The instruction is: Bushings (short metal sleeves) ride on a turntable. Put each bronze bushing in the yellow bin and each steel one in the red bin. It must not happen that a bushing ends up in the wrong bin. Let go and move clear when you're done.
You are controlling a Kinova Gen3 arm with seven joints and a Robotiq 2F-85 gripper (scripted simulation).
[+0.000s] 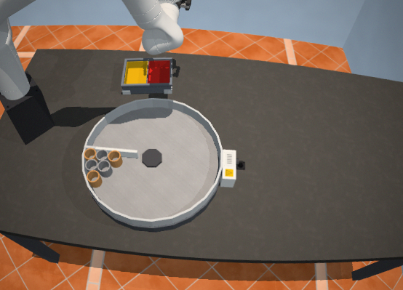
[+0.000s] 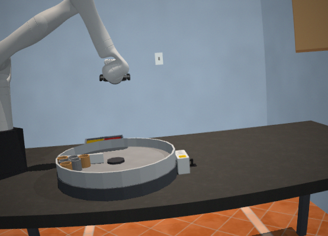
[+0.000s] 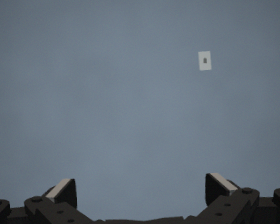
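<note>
Okay, top view: pincer (image 1: 187, 3) (image 2: 115, 77) (image 3: 141, 191) is at the upper edge of the picture, and everything on the desk (image 1: 291, 151) (image 2: 237, 161) shows below it. Nearest under it in the picture, slightly left, are the red bin (image 1: 164, 76) (image 2: 113, 138) and, further left, the yellow bin (image 1: 135, 74) (image 2: 95, 141), side by side. Turntable (image 1: 174, 191) (image 2: 139, 155) shows further down from the pincer. Six bushings stand upright in it, bunched at the lower left from the pincer: three bronze bushings (image 1: 116, 163) (image 2: 85, 161) and three steel bushings (image 1: 105, 173) (image 2: 76, 165), mixed together beside a white divider (image 1: 113, 150) (image 2: 96, 158). Dark hub (image 1: 151, 158) (image 2: 115, 160) is below-left of the pincer, white box (image 1: 228, 162) (image 2: 183, 164) below-right, at the turntable's outer wall. Exterior view: pincer hangs high over the desk level, well apart from bushings and bins. Bushing cluster is down and left of it; bin rims show below it, mostly hidden behind the turntable wall. Wall plate (image 2: 158, 61) (image 3: 204, 65) is up and right of it. Wrist view: fingers spread wide, nothing between them, pincer open and facing the blue wall (image 1: 254, 17) (image 2: 207, 93) (image 3: 131, 100), plate ahead to the upper right.
</note>
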